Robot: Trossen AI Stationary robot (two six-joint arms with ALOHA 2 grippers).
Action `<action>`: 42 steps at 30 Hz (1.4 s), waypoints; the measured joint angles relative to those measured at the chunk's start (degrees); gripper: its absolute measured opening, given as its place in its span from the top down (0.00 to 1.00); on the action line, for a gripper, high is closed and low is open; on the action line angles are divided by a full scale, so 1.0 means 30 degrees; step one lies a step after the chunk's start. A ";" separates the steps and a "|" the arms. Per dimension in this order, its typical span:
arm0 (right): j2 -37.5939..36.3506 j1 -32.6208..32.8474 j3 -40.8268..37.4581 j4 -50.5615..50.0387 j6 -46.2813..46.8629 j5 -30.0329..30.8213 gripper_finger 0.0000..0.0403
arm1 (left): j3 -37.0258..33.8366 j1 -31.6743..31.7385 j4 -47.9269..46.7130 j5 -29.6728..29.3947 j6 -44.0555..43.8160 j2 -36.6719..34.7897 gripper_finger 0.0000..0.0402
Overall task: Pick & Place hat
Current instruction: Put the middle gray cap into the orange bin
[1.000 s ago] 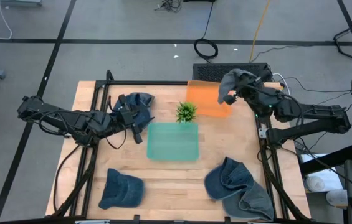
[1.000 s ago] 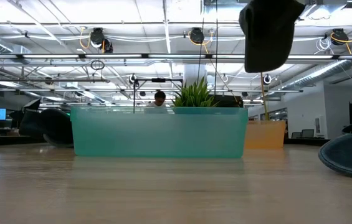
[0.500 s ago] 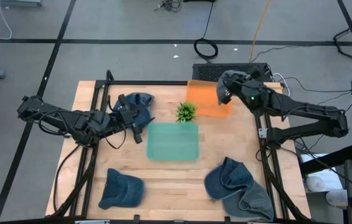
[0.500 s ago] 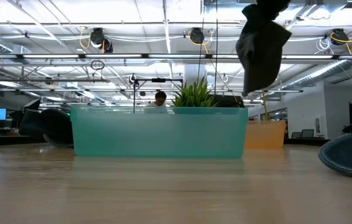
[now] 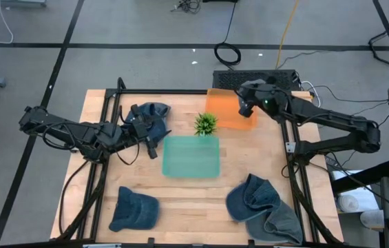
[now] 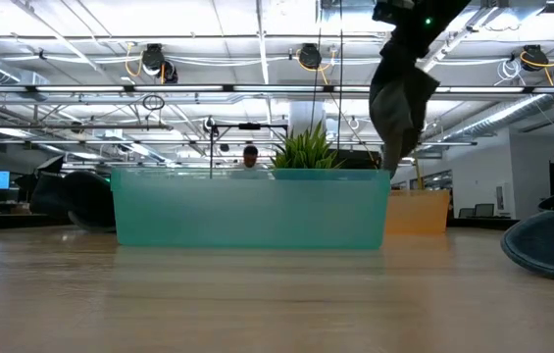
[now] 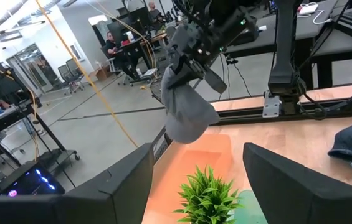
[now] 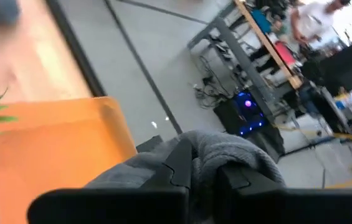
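Near the table's left edge, the left gripper waits with fingers parted and empty beside a denim cap. At the far right corner, the right gripper is clamped on a grey hat dangling above the orange tray. Released off-centre, the limp hat could drape over the tray's rim.

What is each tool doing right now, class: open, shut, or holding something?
Left tool: open, holding nothing, beside the blue hat.
Right tool: shut on the grey hat, above the orange tray.
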 joint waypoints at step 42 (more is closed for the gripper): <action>0.2232 -0.1696 -0.4197 0.7992 -0.0441 -0.4793 0.98 | 0.0000 0.1035 0.0005 0.0687 -0.0443 0.0005 0.38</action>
